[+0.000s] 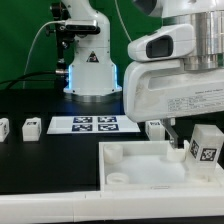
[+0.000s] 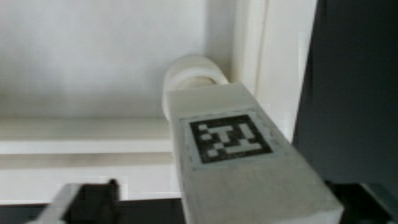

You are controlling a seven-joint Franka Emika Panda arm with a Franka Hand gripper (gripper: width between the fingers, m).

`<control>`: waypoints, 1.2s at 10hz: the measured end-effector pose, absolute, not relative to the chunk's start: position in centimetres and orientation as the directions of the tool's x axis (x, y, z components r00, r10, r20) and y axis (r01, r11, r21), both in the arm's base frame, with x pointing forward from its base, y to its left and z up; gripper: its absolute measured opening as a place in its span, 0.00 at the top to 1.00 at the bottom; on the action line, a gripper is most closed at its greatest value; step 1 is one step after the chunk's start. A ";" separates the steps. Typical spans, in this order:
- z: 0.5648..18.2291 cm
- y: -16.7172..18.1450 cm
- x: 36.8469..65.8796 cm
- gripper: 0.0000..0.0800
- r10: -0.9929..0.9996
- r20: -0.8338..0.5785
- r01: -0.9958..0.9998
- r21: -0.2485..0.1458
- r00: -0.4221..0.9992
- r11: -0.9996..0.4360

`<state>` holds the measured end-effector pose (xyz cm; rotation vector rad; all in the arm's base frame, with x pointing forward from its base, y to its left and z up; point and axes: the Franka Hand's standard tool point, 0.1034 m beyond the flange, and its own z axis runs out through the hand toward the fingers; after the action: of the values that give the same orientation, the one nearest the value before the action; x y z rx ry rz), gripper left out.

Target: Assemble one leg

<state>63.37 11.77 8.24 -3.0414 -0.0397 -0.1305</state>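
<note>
A leg (image 1: 205,148), a white block with a black-and-white tag, stands tilted over the right near corner of the white tray (image 1: 130,158). In the wrist view the leg (image 2: 231,140) runs down to a round corner socket (image 2: 192,72); I cannot tell how deep its end sits. My gripper (image 1: 198,140) straddles the leg. In the wrist view my gripper (image 2: 228,205) has one dark finger (image 2: 93,200) standing clear of the leg with a visible gap. The other finger (image 2: 365,205) is right against the leg's side.
Three more legs lie on the black table: two at the exterior view's left (image 1: 3,128) (image 1: 31,126) and one (image 1: 155,128) behind the tray. The marker board (image 1: 85,123) lies further back. The arm's base (image 1: 90,65) stands behind it.
</note>
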 end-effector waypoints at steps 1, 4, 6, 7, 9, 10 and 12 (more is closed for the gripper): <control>8.2 11.8 63.3 0.51 0.023 0.085 0.031 -0.096 0.996 -0.995; 8.2 11.3 63.3 0.63 0.033 0.086 0.041 -0.095 0.996 -0.995; 8.1 11.3 63.3 0.63 0.041 0.087 0.050 -0.094 0.995 -0.994; 8.1 11.3 63.3 0.63 0.039 0.087 0.047 -0.094 0.995 -0.994; 8.1 11.3 63.3 0.63 0.016 0.085 0.024 -0.097 0.996 -0.995; 8.1 11.4 63.3 0.63 -0.017 0.081 -0.008 -0.103 0.997 -0.995; 8.1 11.3 63.3 0.63 -0.229 0.056 -0.221 -0.122 0.972 -0.968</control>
<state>63.30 11.34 8.12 -3.0047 0.3441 -0.1049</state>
